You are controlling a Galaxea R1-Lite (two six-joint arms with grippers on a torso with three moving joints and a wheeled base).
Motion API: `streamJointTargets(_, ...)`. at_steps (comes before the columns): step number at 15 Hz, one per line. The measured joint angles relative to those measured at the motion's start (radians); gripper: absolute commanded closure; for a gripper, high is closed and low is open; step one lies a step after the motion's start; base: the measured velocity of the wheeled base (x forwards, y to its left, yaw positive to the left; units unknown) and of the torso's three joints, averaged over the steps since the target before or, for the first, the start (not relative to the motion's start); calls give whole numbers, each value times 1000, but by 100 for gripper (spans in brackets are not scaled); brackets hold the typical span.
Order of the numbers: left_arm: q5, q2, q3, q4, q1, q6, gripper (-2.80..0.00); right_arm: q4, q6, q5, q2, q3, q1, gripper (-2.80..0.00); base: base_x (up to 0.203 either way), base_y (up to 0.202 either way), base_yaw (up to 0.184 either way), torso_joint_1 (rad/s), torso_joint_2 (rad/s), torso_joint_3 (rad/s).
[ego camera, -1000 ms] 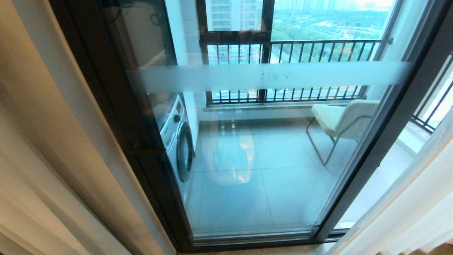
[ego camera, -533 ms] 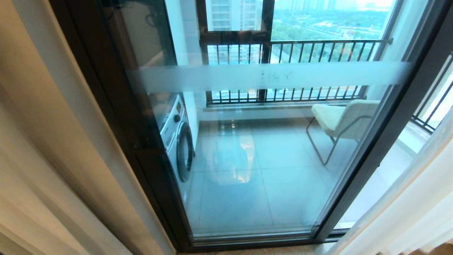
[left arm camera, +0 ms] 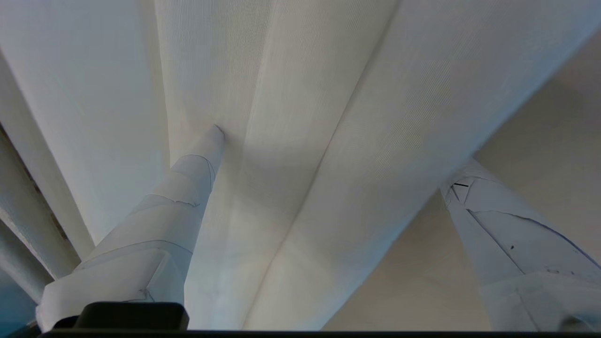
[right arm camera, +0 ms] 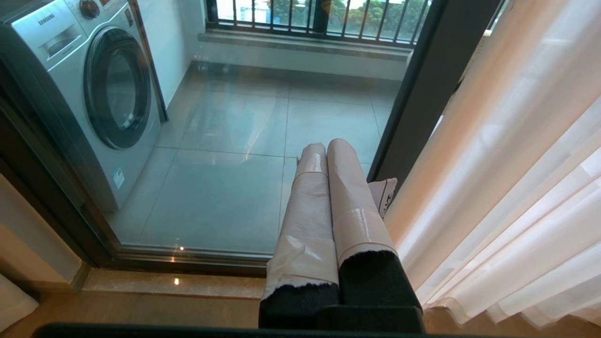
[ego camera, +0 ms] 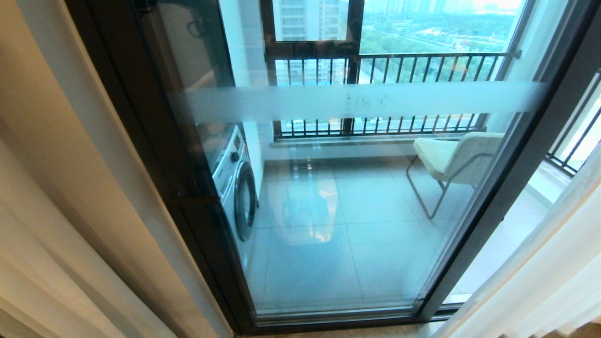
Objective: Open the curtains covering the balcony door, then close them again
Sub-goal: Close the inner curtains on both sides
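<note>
The balcony door (ego camera: 328, 211) stands uncovered in the middle of the head view, clear glass in a dark frame (ego camera: 155, 141) with a frosted band (ego camera: 352, 101). The sheer white curtains (ego camera: 540, 272) hang bunched at its right. Neither arm shows in the head view. In the left wrist view my left gripper (left arm camera: 340, 148) is open. Its taped fingers (left arm camera: 188, 188) stand wide apart, with long folds of sheer white curtain (left arm camera: 300, 117) lying between them. My right gripper (right arm camera: 324, 145) is shut on nothing and hangs low before the glass, beside the right curtain (right arm camera: 516, 188).
Tan opaque drapes (ego camera: 56, 197) fill the left of the head view and show behind the sheer fabric (left arm camera: 540, 131). Behind the glass are a washing machine (right arm camera: 94, 94), a pale chair (ego camera: 455, 157) and a black-barred railing (ego camera: 422, 65). The door's sill (right arm camera: 188, 258) runs along the floor.
A faint dark reflection in the glass at the upper left has shifted slightly. The door, drapes and curtains look the same in the head view.
</note>
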Motion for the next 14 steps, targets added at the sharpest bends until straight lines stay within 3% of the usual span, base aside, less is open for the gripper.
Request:
streamJointTargets(7,64,3,-1,-4,24,106,-280,0,0,0,0,0,0,0,0,0,0,0,0,0)
streamJointTargets(14,64,-2,-1,-4,53,115,-280,0,0,0,0,0,0,0,0,0,0,0,0,0)
